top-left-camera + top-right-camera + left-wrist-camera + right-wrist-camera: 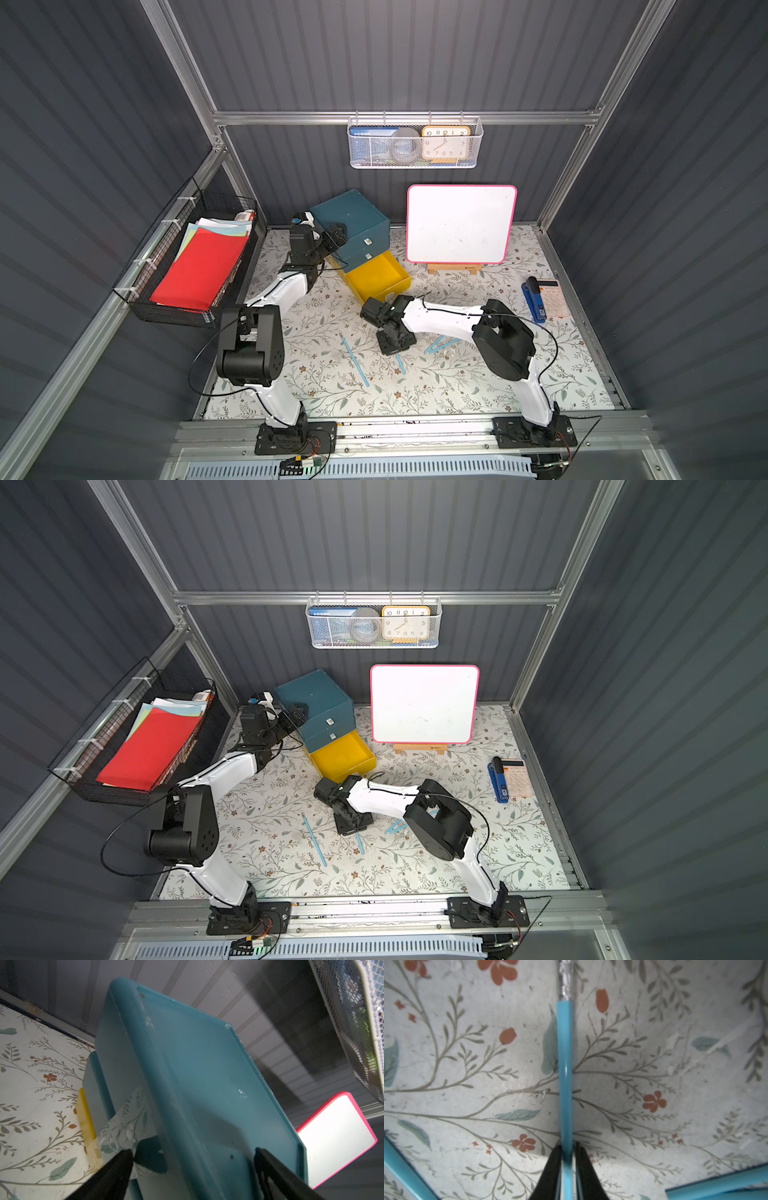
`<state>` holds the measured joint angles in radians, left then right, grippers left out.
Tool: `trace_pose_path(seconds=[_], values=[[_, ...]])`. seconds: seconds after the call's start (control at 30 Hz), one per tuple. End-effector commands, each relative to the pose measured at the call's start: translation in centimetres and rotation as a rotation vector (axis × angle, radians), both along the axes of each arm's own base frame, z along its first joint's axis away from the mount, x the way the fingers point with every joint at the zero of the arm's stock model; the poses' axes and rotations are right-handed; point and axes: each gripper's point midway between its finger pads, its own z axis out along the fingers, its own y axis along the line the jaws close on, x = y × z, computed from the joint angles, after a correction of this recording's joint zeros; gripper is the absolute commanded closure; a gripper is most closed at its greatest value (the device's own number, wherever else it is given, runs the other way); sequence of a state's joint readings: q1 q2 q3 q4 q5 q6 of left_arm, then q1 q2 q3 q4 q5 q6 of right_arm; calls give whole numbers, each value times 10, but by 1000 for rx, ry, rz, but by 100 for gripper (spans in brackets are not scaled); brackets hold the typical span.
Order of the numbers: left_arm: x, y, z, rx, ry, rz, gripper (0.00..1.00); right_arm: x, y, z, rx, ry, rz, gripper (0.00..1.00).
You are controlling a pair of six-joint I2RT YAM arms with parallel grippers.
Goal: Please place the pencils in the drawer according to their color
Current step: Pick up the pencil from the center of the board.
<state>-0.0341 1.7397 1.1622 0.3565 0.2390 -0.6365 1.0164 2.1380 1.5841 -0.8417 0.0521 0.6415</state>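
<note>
Right gripper (567, 1148): jaws closed on a light blue pencil (565, 1064) at mid-bench, nearer the front edge. Three more light blue pencils lie on the bench close by, one (354, 360) toward the left edge and two (444, 346) toward the right edge. Left gripper (192, 1152): jaws spread wide astride the top edge of the teal cabinet (349, 216) at the rear edge. Its yellow drawer (384, 291) stands pulled out.

Both top views are reading bright + even, w/ light coming from overhead. The whiteboard (460, 224), upper centre-right, is blowing out to flat white. Walls are darkening twd the frame edges, rails bowing a bit. Left wrist view is hazing over the cabinet (197, 1074), soft focus. Right wrist view: pencil (565, 1064) is blurring nearest the lens, soft shadow pooling there.
</note>
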Motion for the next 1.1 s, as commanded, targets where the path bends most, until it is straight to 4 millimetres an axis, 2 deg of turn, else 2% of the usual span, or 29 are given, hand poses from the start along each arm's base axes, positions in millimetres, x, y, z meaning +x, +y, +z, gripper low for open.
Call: trace_pose_path(seconds=[0.0, 0.07, 0.23, 0.6, 0.8, 1.07], values=[[-6, -7, 2, 9, -10, -30, 4, -29, -24, -37, -129, 120, 15, 94], [-7, -7, 1, 9, -9, -30, 4, -29, -23, -38, -127, 123, 19, 100], [-7, -7, 2, 9, -12, -31, 4, -29, -21, -36, -107, 122, 21, 100], [-6, -7, 4, 10, -15, -30, 4, -23, -12, 5, 14, 56, 2, 100], [-6, -7, 4, 10, -14, -29, 4, -18, -3, 35, 104, 39, -17, 100], [-4, -7, 6, 8, -18, -31, 4, 3, 17, 95, 289, -10, -55, 100]])
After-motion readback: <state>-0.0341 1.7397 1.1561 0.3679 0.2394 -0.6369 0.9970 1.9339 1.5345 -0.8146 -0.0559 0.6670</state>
